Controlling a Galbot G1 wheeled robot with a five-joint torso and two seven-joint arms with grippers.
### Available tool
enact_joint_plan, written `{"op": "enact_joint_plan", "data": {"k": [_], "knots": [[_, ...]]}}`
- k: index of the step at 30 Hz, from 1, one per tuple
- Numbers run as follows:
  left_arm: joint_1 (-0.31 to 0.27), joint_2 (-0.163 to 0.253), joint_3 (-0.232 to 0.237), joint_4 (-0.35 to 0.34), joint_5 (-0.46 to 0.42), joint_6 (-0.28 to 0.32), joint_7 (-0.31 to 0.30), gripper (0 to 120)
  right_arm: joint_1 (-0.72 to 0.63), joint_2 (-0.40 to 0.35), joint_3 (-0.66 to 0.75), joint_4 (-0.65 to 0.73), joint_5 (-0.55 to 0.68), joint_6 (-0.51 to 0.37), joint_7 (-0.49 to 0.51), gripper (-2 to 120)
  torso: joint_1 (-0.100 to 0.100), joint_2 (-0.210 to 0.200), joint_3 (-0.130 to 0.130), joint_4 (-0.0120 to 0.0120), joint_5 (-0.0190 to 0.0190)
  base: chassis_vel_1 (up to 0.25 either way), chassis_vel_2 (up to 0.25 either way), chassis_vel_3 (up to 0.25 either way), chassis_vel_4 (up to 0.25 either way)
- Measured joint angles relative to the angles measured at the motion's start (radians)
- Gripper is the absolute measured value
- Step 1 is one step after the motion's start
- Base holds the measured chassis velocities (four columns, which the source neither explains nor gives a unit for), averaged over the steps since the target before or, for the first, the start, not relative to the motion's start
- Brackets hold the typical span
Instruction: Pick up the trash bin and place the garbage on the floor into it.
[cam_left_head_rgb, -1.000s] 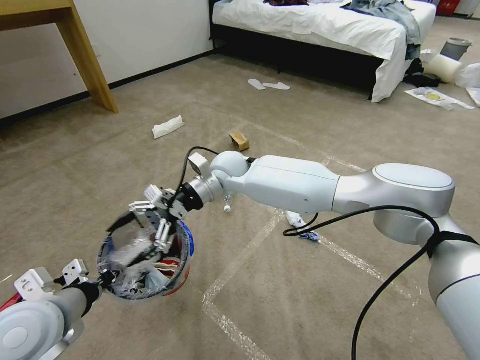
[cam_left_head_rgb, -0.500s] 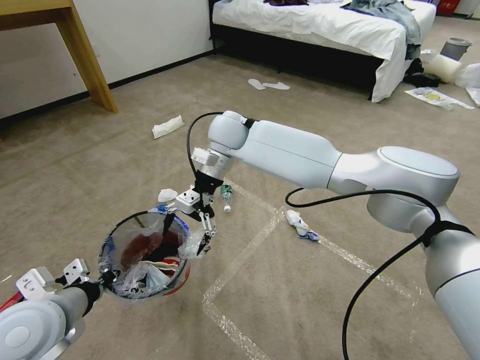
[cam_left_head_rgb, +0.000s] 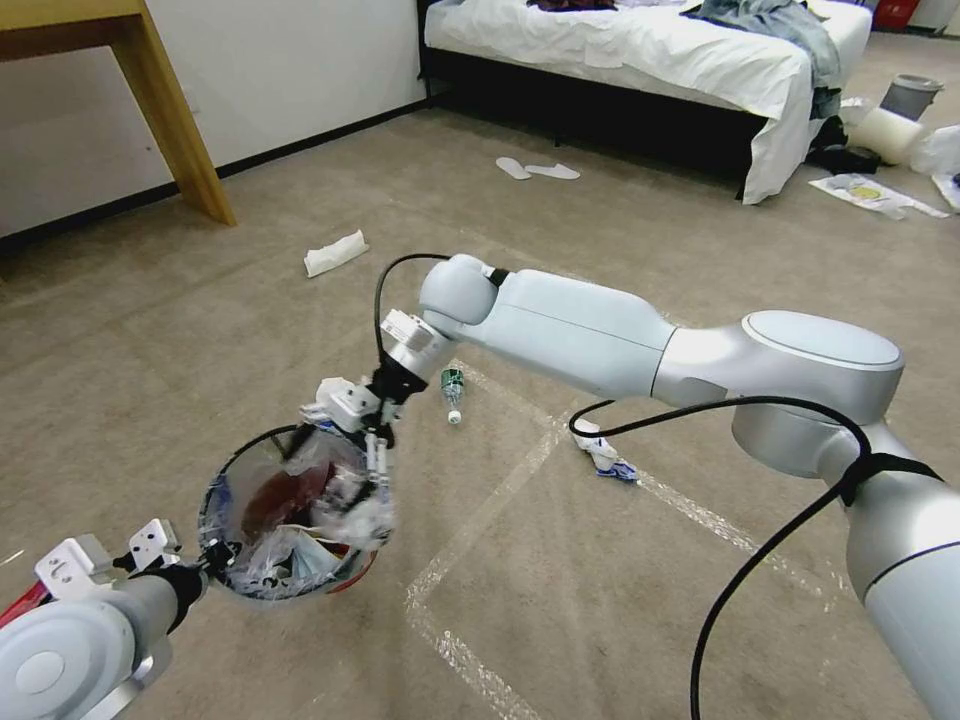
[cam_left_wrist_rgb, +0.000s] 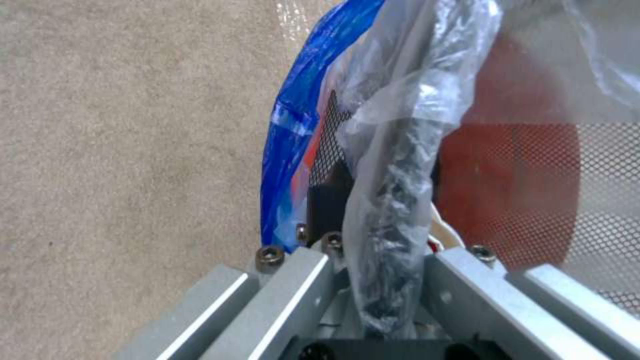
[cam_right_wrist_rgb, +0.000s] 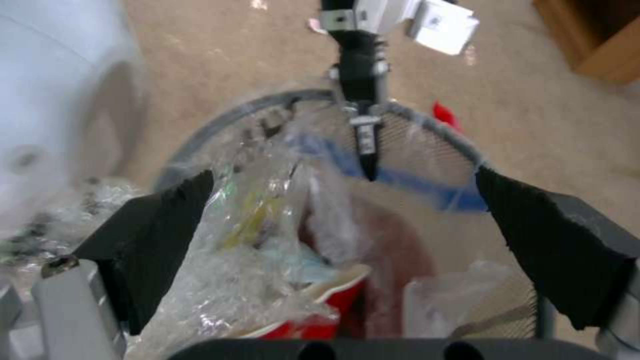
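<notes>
I am holding the bin above the floor, my left gripper clenched on its thin rim and slippery liner. It looks light but floppy-lined. My right gripper is hanging released over its mouth.

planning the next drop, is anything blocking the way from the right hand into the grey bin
Nothing visible does. The right hand hangs open directly over the mouth of the small round grey mesh trash bin, which the left hand grips by its rim; only crumpled clear plastic and other trash lie below.
</notes>
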Motion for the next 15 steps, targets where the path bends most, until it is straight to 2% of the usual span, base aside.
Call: {"op": "enact_joint_plan", "data": {"k": [1,3,15], "knots": [[0.0,0.0,0.0,0.0,0.0,0.0,0.0,0,0.0,-0.001,-0.006,0.014,0.009,0.004,0.03,100,0.0,0.0,0.0,-0.0001,0.0,0.0,0.0,0.0,0.0],[0.002,0.0,0.0,0.0,0.0,0.0,0.0,0,-0.005,-0.005,-0.036,0.066,0.041,0.027,0.175,100,0.0,0.0,0.0,0.0,0.0001,0.0,0.0,0.0,0.0],[0.006,0.002,0.001,0.0,0.0,0.0,0.0,0,-0.021,0.026,-0.01,0.033,-0.044,0.009,0.249,100,0.0,0.0,0.0,-0.0001,0.0,0.0,0.0,0.0,0.0]]}}
